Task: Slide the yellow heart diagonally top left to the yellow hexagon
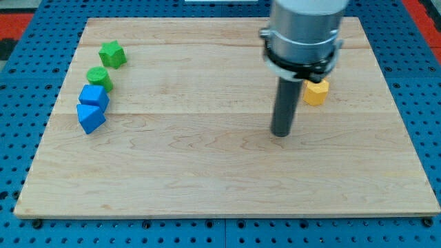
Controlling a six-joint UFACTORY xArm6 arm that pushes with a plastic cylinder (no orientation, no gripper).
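The wooden worktop (pixel 207 179) lies on a blue pegboard (pixel 21 83), and its near half carries no blocks that I can see; just past the middle of the board, a little toward three o'clock, my tip (pixel 280 133) rests on the wood at the bottom of the straight dark rod, which hangs from a grey cylindrical arm housing (pixel 303 31) entering from the twelve o'clock edge; this end effector is only a rod, so there are no jaws to be apart or together.

At about two o'clock from my tip, close by but not touching it, sits a yellow block (pixel 316 92); its upper left is hidden behind the arm housing, so I cannot tell whether it is the heart or the hexagon, and I can see only this one yellow piece.

Well apart at nine o'clock, a group runs up the board's edge: nearest, a blue block (pixel 90 118) with angled faces; touching it behind, a second blue block (pixel 94 96); then a round-topped green block (pixel 100 77) just against that; farthest, a green star-like block (pixel 111 54).
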